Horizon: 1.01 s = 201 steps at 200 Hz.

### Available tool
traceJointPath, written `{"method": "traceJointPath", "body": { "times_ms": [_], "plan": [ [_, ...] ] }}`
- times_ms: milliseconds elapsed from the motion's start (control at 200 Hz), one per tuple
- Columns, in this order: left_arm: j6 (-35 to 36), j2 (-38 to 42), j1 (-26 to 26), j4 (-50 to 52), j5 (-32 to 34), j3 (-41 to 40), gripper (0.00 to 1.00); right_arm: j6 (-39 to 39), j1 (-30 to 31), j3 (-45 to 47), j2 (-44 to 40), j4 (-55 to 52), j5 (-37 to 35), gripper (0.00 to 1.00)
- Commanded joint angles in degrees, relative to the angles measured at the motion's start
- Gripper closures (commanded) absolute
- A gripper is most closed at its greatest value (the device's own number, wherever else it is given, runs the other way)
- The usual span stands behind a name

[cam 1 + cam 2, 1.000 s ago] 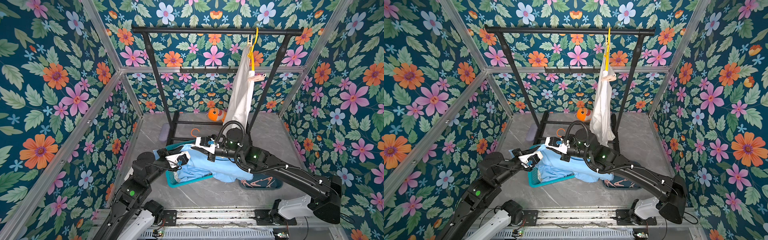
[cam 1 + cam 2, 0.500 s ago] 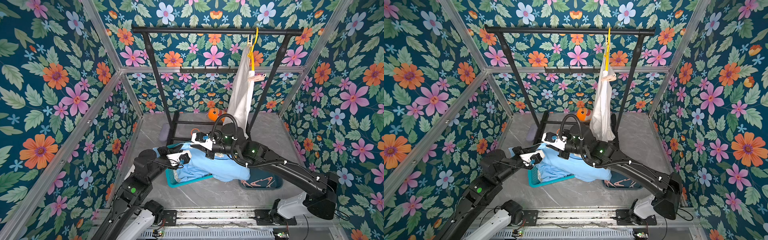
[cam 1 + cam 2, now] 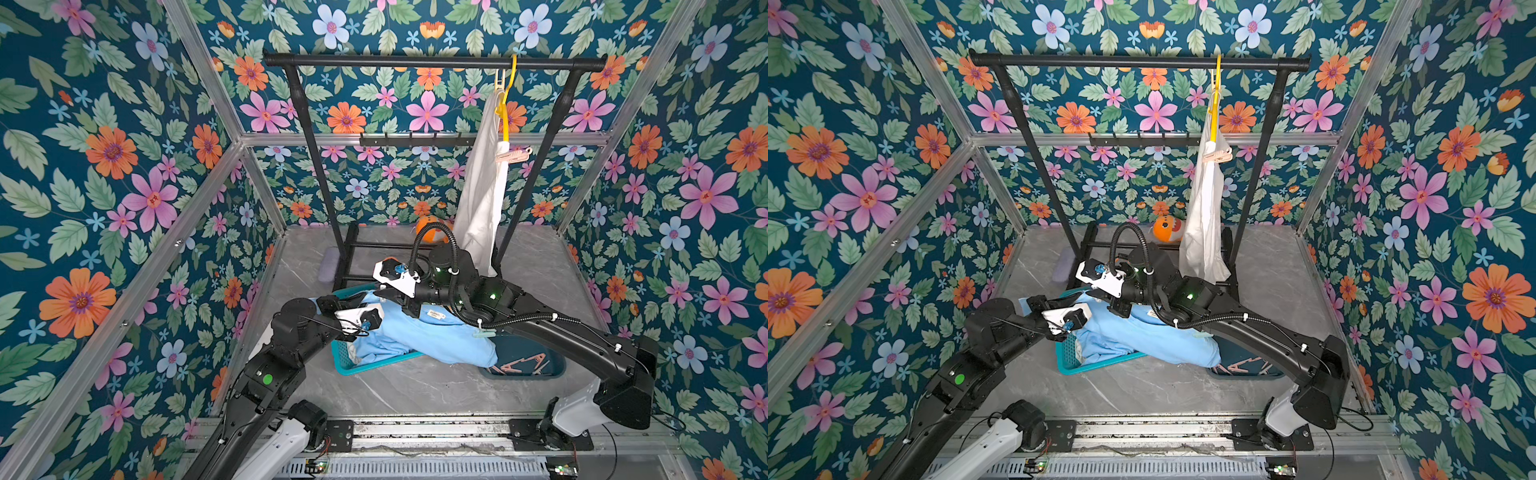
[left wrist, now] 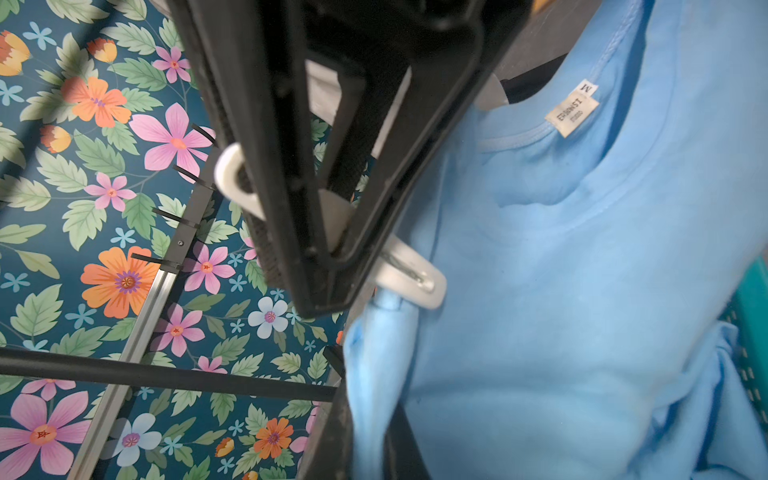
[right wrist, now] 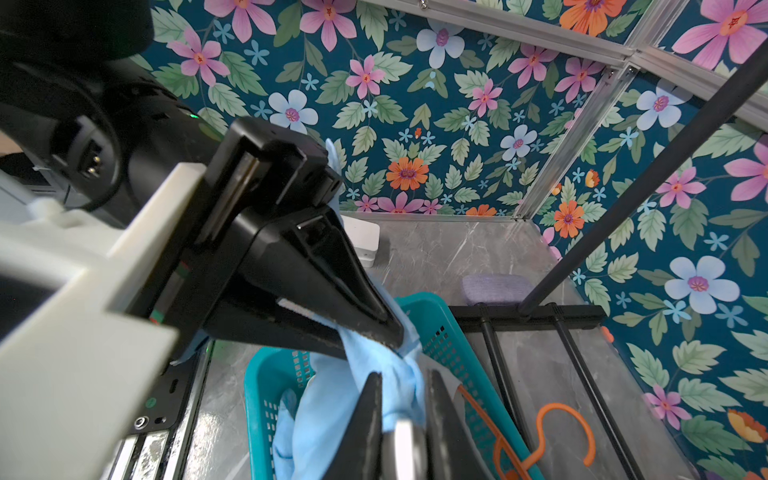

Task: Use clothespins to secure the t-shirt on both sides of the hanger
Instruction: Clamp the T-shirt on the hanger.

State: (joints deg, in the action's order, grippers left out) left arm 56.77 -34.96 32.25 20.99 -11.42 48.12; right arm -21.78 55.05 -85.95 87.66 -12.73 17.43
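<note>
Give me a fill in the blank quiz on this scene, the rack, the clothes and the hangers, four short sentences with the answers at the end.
1. The t-shirt draped over the teal basket is light ___.
2. The hanger carrying the white garment on the rack is ___.
3. The clothespin clipped to that white garment is pale ___.
4. The loose hanger at the basket's edge is ___.

Missing words: blue, yellow, pink, orange.
</note>
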Motion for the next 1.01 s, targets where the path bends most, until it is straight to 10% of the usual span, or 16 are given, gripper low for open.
{"method": "traceJointPath", "body": {
  "times_ms": [0, 170, 310, 590, 1001],
  "plan": [
    [-2.46, 1.17, 0.09, -16.34, -6.96, 0.51, 1.00, 0.77, -0.29, 1.10, 0.09, -5.94, -6.15, 1.00],
    [-2.71, 1.97, 0.09, -17.18, -5.31, -0.78, 1.00, 0.65, -0.30, 1.77, -1.32, -3.59, -9.38, 1.00],
    [-2.48, 2.07, 0.03, -16.54, -4.41, -0.92, 1.00, 0.78, -0.29, 2.79, -2.84, -1.64, -8.59, 0.64],
    [-1.83, 1.99, 0.09, -13.46, -4.40, 0.22, 1.00, 2.25, 0.23, 2.54, -5.57, 1.08, -10.43, 0.24],
    [-2.11, 1.80, 0.04, -10.98, -1.85, -0.91, 1.00, 4.38, 2.63, 3.70, -11.28, 13.73, -15.81, 0.11]
  ]
}}
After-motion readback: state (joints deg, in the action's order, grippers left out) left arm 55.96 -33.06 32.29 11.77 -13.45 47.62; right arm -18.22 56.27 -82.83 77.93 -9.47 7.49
